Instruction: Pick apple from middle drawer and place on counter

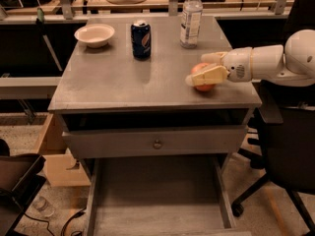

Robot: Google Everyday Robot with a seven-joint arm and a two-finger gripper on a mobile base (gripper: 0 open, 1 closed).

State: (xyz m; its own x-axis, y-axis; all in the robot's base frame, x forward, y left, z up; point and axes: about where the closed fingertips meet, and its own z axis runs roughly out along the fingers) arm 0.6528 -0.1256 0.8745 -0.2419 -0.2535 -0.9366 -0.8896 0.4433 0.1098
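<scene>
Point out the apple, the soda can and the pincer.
apple (202, 68), camera view, its top
soda can (141, 41), camera view, its side
pincer (196, 69), camera view, between fingertips, clasping the apple at the counter (108, 82) right

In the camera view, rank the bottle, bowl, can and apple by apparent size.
1. bottle
2. bowl and can: about alike, one wider, one taller
3. apple, partly hidden by the gripper closed around it at the right of the counter

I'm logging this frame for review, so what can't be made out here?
- The apple: the near finger of the end effector covers its middle; contact with the counter is unclear, camera view.
- The middle drawer: front end cut off by the bottom edge.
- The water bottle label: too small to read.
- The arm: cut off by the right edge.
</scene>
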